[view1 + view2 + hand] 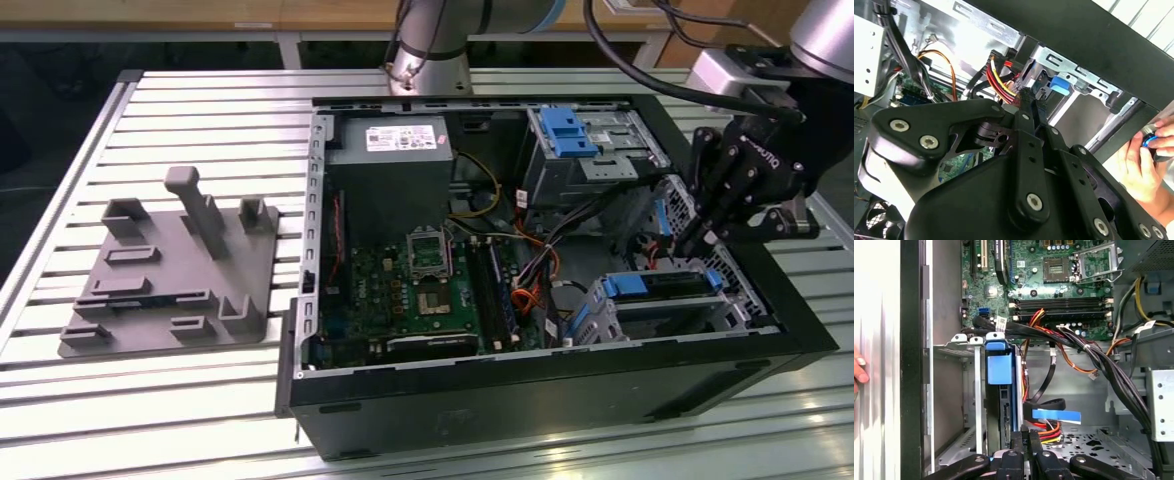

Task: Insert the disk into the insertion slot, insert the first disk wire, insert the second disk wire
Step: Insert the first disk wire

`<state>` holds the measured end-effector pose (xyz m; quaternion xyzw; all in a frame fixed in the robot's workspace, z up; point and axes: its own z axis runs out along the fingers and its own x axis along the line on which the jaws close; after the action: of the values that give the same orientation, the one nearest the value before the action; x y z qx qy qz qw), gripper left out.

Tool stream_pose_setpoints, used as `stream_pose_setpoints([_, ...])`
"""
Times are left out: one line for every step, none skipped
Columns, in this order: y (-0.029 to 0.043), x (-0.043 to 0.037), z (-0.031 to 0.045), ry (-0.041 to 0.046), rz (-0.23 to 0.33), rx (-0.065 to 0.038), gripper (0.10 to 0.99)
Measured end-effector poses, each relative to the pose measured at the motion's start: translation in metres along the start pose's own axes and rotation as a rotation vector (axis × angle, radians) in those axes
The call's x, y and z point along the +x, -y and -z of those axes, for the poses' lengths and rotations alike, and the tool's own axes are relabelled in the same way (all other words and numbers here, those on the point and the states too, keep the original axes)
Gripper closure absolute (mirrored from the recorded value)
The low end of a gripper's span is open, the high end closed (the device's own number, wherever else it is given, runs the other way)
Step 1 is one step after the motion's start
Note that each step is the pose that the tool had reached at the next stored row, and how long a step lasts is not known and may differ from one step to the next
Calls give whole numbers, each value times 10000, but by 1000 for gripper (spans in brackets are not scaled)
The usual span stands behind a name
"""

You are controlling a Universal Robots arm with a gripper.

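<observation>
Working, apparently, on first wire step: disk (663,284) seated in insertion slot (674,320), lower right of exterior view; jaws nearly closed, seemingly pinching disk wire (1050,429); calls for lining it up squarely with disk.

Cable bundle (1109,367) close by insertion slot (977,390)

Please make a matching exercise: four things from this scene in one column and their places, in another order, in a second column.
1 disk
2 grey fixture
3 hand
4 gripper

a on the table, away from the computer case
b in the insertion slot
c over the case, near the disk
d beside the case's outer wall

Pairs: 1-b, 2-a, 3-d, 4-c
</observation>
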<state>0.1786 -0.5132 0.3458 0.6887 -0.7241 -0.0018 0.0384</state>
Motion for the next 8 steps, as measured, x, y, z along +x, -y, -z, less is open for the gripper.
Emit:
stream_pose_setpoints([-4, 6, 4, 62, 3, 5, 922])
stream_pose_setpoints([-5, 10, 6, 90, 5, 4, 922])
stream_pose_setpoints([-4, 12, 7, 94, 7, 5, 922])
stream_pose_setpoints([-5, 12, 7, 94, 7, 4, 922])
stream_pose_setpoints([-5, 12, 7, 95, 6, 5, 922])
stream_pose_setpoints([-5, 13, 7, 96, 5, 4, 922])
stream_pose_setpoints([-5, 13, 7, 96, 5, 4, 922])
stream_pose_setpoints([-5, 13, 7, 95, 5, 4, 922])
